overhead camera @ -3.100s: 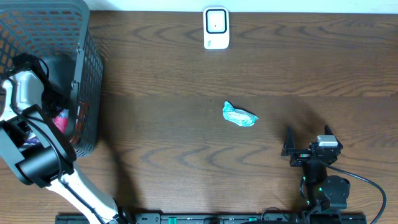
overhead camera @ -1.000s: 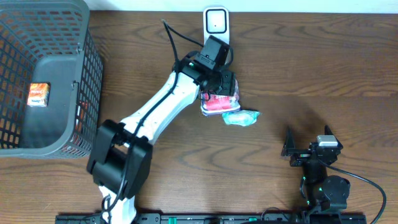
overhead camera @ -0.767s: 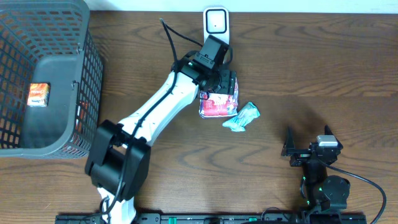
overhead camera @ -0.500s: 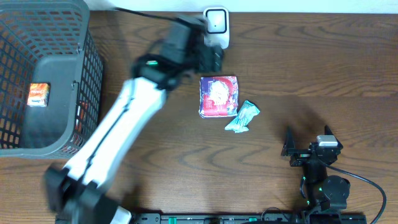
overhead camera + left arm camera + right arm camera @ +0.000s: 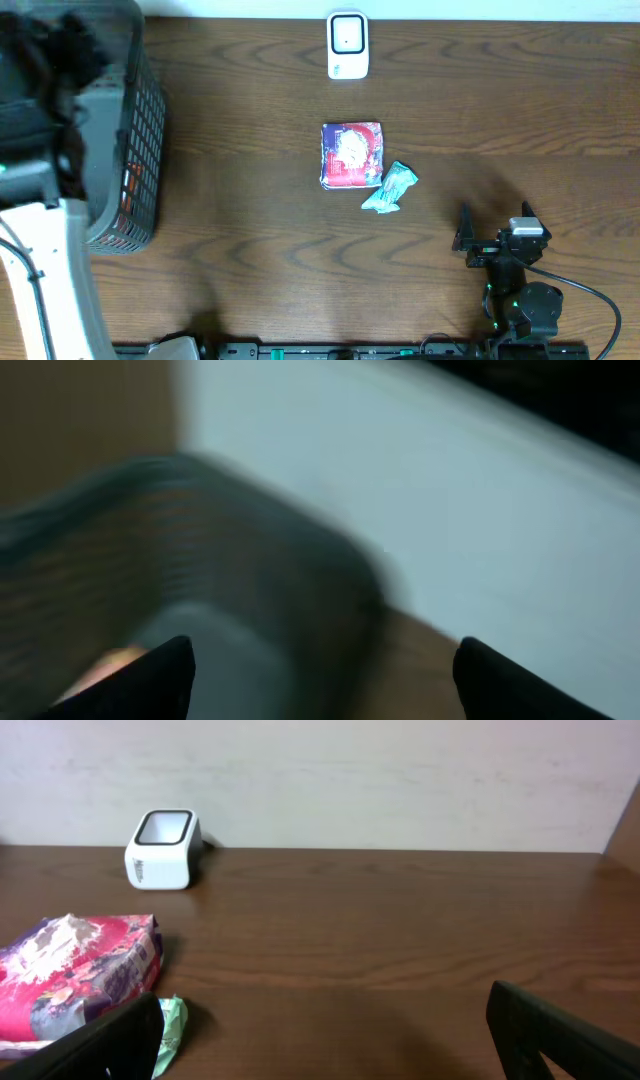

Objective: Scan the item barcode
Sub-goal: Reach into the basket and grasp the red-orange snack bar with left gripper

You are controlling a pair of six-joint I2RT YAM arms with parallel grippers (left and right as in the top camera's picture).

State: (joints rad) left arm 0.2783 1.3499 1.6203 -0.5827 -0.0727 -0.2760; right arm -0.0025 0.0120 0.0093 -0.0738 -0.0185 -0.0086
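While both jaws stand wide and empty, grasping the centre-frame pouch [image 5: 351, 154] may snag the wrapper [image 5: 388, 189] beside it — a misscan.

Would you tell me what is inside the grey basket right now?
A reddish patch shows through the mesh wall of the basket. The left arm covers most of the inside, so other contents cannot be seen.
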